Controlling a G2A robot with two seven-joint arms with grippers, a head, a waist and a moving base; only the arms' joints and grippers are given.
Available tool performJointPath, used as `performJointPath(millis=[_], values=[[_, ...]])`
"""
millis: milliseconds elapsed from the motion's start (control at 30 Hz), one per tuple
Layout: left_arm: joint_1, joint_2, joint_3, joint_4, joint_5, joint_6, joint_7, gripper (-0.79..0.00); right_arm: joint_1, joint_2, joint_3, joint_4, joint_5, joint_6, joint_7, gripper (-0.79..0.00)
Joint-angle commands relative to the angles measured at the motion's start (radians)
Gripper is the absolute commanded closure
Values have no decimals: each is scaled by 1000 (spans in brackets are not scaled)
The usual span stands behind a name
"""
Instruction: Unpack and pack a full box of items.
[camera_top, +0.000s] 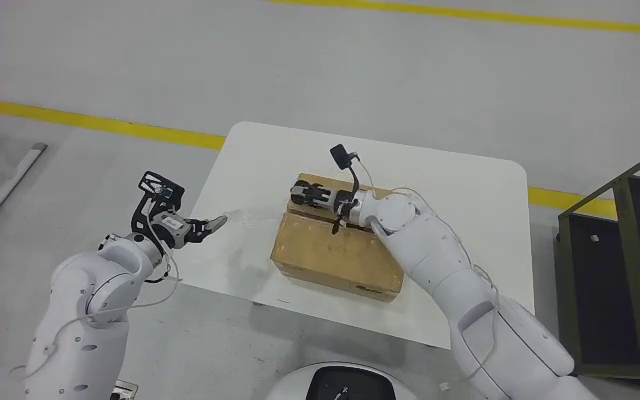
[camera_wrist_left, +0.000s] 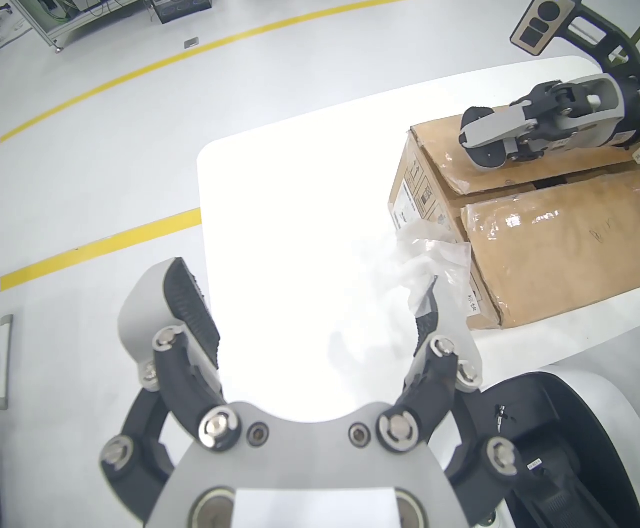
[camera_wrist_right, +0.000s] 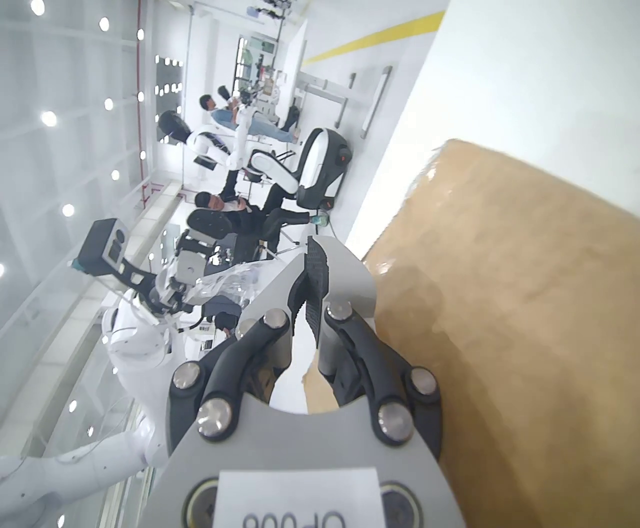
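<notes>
While cardboard box (camera_top: 338, 252) sits near middle of white table (camera_top: 450, 180), top flaps folded down with narrow dark gap between them, right gripper (camera_top: 305, 194) lies on box top at far left corner, claw pressed together, nothing visibly pinched. Left gripper (camera_wrist_left: 305, 280) hovers at table's left edge, apart from box, claw spread wide. Crumpled clear plastic bag (camera_wrist_left: 435, 255) clings to one finger (camera_wrist_left: 427, 325), reaching toward box's near corner.
</notes>
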Motion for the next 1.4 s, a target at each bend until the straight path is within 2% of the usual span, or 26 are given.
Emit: performJointPath(millis=[0, 167, 433, 700, 1067, 1367], values=[[0, 0, 0, 0, 0, 0, 0, -785, -10, 5, 8, -22, 12, -11, 63, 0], [0, 0, 0, 0, 0, 0, 0, -785, -28, 14, 9, -40, -14, 28, 126, 0], [0, 0, 0, 0, 0, 0, 0, -785, -39, 6, -8, -25, -92, 130, 38, 0], [5, 0, 0, -2, -1, 10, 12, -785, -41, -3, -7, -19, -114, 150, 18, 0], [30, 7, -17, -78, -75, 26, 40, -785, -41, -11, 4, 0, -127, 153, 12, 0], [29, 12, -30, -98, -105, 40, 81, -785, -40, -16, 13, 7, -141, 155, 6, 0]])
